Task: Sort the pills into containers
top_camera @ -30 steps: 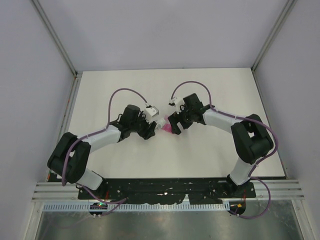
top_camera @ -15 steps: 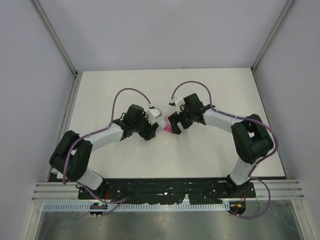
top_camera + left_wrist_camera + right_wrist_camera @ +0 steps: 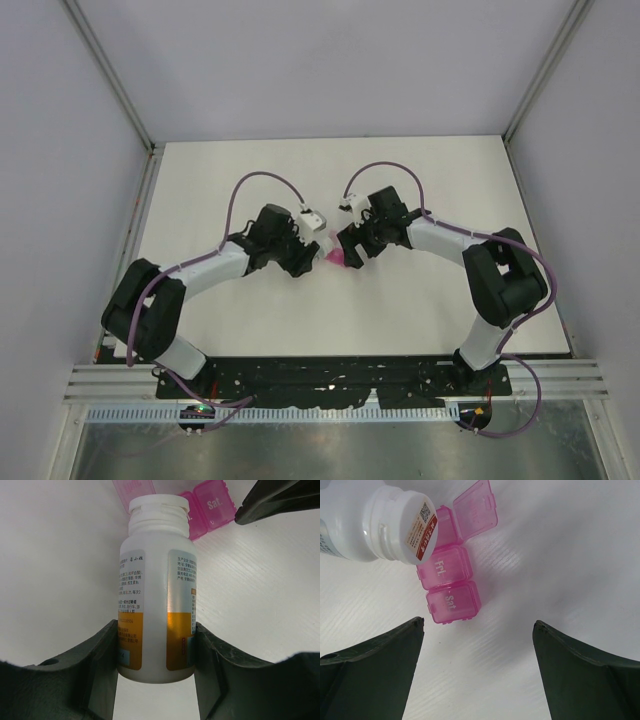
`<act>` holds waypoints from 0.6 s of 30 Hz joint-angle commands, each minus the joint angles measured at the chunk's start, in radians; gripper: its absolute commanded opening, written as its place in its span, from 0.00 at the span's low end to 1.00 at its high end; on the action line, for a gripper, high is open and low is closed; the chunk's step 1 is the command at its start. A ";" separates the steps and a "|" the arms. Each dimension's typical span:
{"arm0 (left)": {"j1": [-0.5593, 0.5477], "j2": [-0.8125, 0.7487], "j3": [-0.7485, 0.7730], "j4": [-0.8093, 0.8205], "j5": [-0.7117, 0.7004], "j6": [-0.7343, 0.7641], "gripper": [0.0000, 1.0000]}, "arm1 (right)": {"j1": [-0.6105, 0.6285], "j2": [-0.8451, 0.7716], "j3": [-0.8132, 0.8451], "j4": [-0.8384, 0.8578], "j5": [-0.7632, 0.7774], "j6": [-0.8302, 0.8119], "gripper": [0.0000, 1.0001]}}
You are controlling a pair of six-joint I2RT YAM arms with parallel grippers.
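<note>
Since a second ago the left arm [image 3: 215,268] has hardly moved, and the bottle [image 3: 156,580] has been kept at the box [image 3: 449,587]. The left jaws are clamped on the bottle's lower body. The right jaws are spread wide with nothing between them, one finger just beside the box's Sat end. The box lies mid-tabletop [image 3: 545,555], its Fri and Sat lids shut and one lid [image 3: 476,510] flipped open, with the bottle's mouth hung over that open cell. No pills are seen, and whether the stickered mouth is sealed cannot be told. For a clean pour, the mouth should be kept centred over the open cell and the tilt raised slowly, so that few pills are let out and none is bounced onto the shut lids. Room between the two wrists is tight. Open tabletop is left on the far side and behind each arm, and the edges are well apart from the work.
</note>
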 commanded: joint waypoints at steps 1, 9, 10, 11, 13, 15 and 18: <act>-0.006 0.010 0.053 -0.017 0.001 0.021 0.00 | -0.007 -0.002 0.037 0.005 -0.021 0.010 0.93; -0.009 0.011 0.073 -0.042 -0.003 0.020 0.00 | -0.010 -0.002 0.037 0.002 -0.024 0.008 0.93; -0.008 0.011 0.076 -0.048 -0.003 0.021 0.00 | -0.010 0.000 0.037 0.002 -0.026 0.008 0.93; -0.007 0.013 0.082 -0.054 -0.003 0.021 0.00 | -0.010 0.000 0.037 0.003 -0.026 0.011 0.93; -0.007 0.016 0.094 -0.068 -0.003 0.021 0.00 | -0.012 -0.002 0.037 0.002 -0.024 0.011 0.93; -0.011 0.018 0.101 -0.079 -0.003 0.021 0.00 | -0.012 -0.002 0.037 0.002 -0.027 0.010 0.93; -0.011 0.021 0.113 -0.091 -0.004 0.023 0.00 | -0.013 -0.002 0.035 0.002 -0.027 0.011 0.93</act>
